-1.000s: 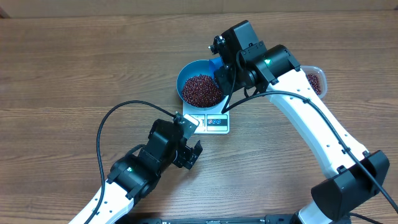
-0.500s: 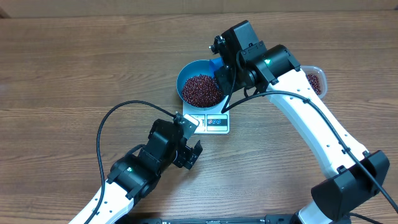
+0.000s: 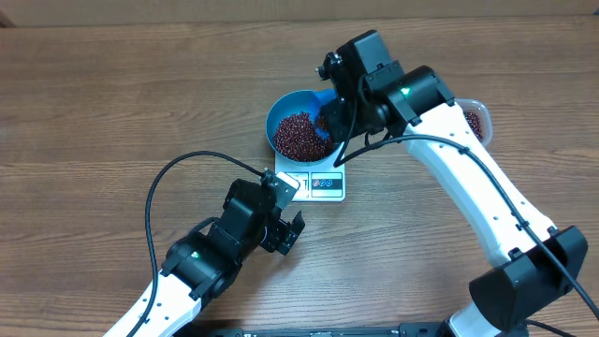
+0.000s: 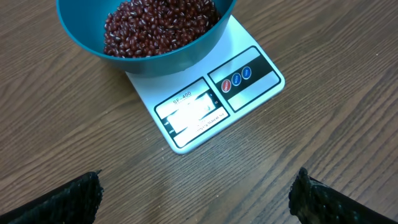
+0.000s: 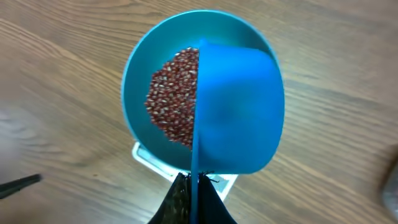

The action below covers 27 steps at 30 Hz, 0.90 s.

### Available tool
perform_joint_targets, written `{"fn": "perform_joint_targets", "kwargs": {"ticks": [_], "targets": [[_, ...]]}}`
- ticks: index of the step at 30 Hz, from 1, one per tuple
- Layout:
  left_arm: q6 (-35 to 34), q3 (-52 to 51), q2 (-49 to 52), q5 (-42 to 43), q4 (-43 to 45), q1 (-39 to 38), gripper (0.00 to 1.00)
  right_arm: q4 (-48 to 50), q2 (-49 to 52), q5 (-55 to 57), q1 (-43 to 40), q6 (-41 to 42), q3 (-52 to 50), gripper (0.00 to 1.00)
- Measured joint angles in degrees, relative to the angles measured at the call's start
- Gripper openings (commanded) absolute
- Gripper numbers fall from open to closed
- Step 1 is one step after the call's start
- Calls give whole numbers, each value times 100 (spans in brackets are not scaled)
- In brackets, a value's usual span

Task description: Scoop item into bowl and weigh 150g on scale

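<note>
Beans (image 5: 171, 118) partly behind scoop (image 5: 239, 112), scale (image 5: 146, 157) mostly hidden

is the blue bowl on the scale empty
No, the bowl on the scale holds a heap of dark red-brown beans, plain in the left wrist view.

Matt, grained wood is being shown across the table (image 3: 112, 84). Ahead of the left jaws, glossy beans (image 4: 158, 22) are being seen in a smooth blue plastic bowl (image 4: 186, 55) on a white plastic scale (image 4: 245, 43). Ahead of the right jaws, a matt blue plastic scoop (image 5: 239, 112) is being displayed. The left fingers (image 4: 68, 199) are being shown rough and black.
</note>
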Motion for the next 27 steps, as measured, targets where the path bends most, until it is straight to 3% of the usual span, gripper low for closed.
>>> {"fn": "perform_joint_targets", "kwargs": {"ticks": [14,22,27], "targets": [[0,0,0,0,0,0,100,-46,0,-2752,-1528,280,0,4],[0,0,0,0,0,0,100,-46,0,-2887,-2544,280,0,4],[0,0,0,0,0,0,99,-254,0,-2334,-3145,282,0,4]]}}
